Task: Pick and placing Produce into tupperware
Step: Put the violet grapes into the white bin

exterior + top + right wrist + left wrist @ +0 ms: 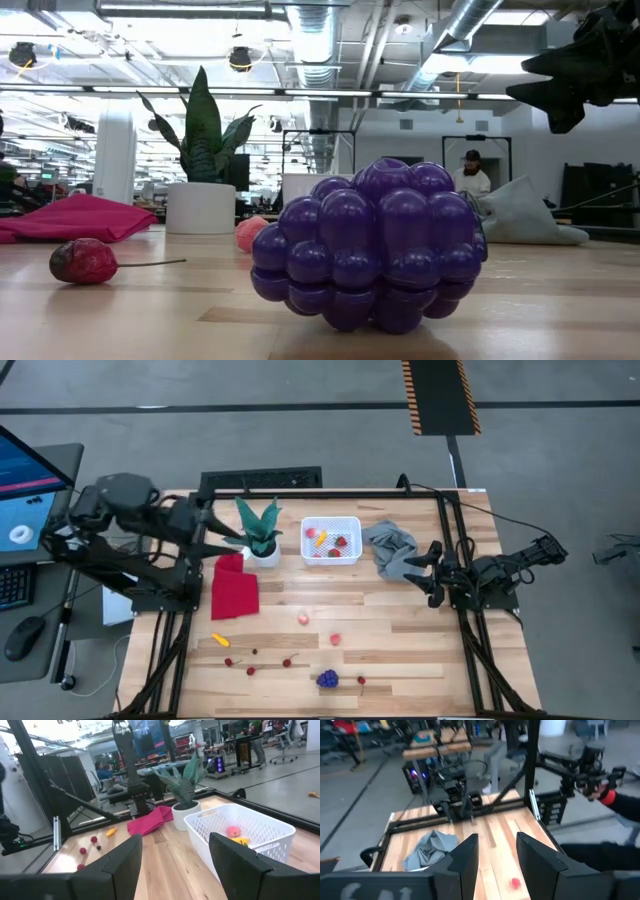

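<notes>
Right gripper (172, 865): jaws wide, empty, raised beside the white tupperware (331, 541), which holds a few produce pieces. Left gripper (497, 857): jaws parted, empty, above the potted plant (260, 530). Grape bunch (327, 679) well apart from both.

Wooden table (400, 650) with tupperware (331, 542), plant pot (264, 553), red cloth (234, 587), grey cloth (391, 548), scattered produce (327, 679).

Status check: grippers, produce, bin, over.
Left gripper and right gripper open, empty. Tupperware partly filled; grape bunch and cherries on table. Grey cloth beside bin.
</notes>
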